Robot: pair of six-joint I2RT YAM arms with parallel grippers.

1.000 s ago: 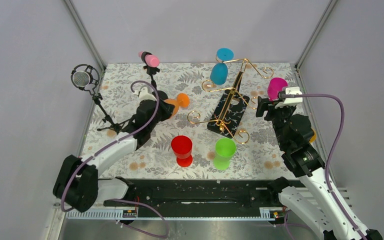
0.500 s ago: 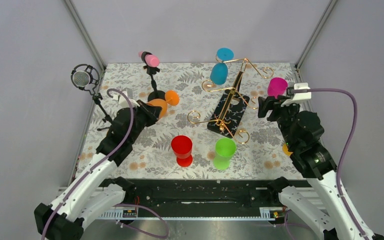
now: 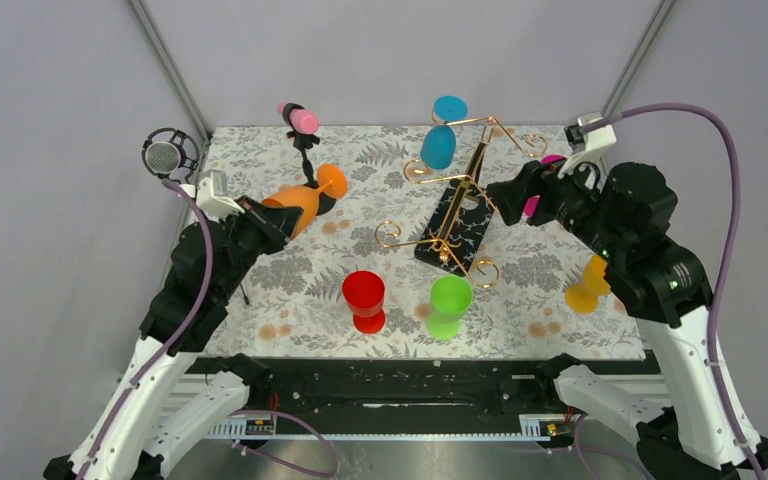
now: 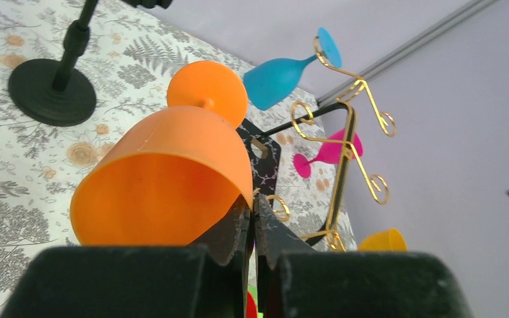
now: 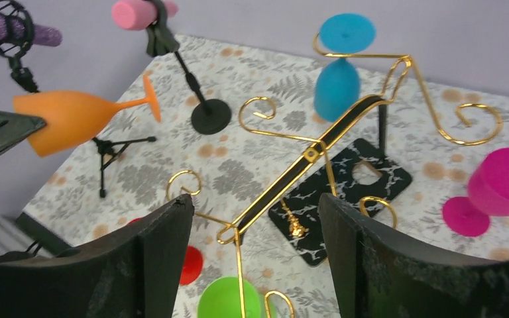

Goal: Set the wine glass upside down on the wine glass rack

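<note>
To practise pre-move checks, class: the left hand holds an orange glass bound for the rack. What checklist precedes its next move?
1. Left hand shut on orange glass rim: ok.
2. Glass off the table: ok.
3. Glass upside down: not ok, nearly level.
4. Free loop on rack: ok; only the blue glass hangs there.
5. Right hand open, empty: ok.
6. Grip firm enough: cannot tell.

The orange wine glass (image 3: 300, 203) is clear of the table and lies nearly horizontal, its bowl rim pinched between the closed fingers of the left gripper (image 4: 252, 211). The wine glass rack (image 3: 457, 224), gold wire with curled loop-ended arms on a black speckled base, stands upright mid-table, well apart from the glass.
</note>
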